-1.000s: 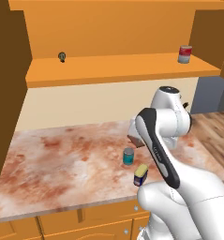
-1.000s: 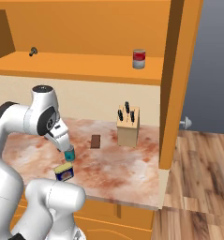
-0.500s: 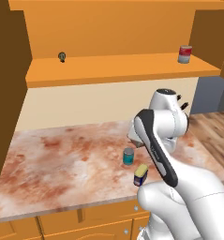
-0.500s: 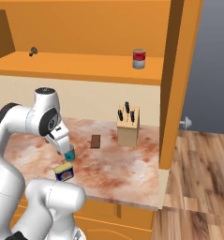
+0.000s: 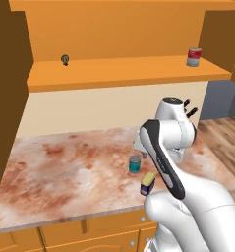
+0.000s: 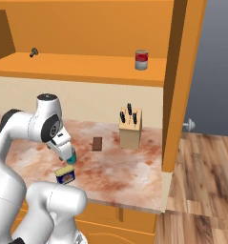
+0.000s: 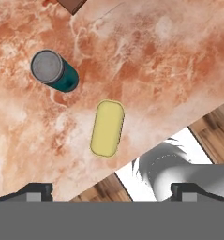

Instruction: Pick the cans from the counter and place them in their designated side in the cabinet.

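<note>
Gripper (image 7: 111, 190) hangs wide open, holding nothing, over the marbled reddish stone bench (image 7: 169, 56). Teal silver-topped can (image 7: 55, 71) & yellow-topped blue can (image 7: 107, 127) stand close together near the edge, so an off-centre descent could knock one over, maybe off.

1. My white arm (image 5: 163, 147) rises from the lower right and bends over the marbled counter (image 5: 55, 167).
2. A teal can (image 5: 134, 164) with a silver top stands upright on the counter, just beside my forearm.
3. A dark blue can (image 5: 148, 183) with a yellow top sits nearer the counter's front edge, close to the teal one, beside my arm.
4. Above, the orange cabinet (image 5: 109, 29) has one long shelf.
5. A red-and-grey can (image 5: 193, 56) stands at the shelf's right end.
6. A small dark object (image 5: 65, 60) sits toward the shelf's left; I cannot tell what it is.
</note>
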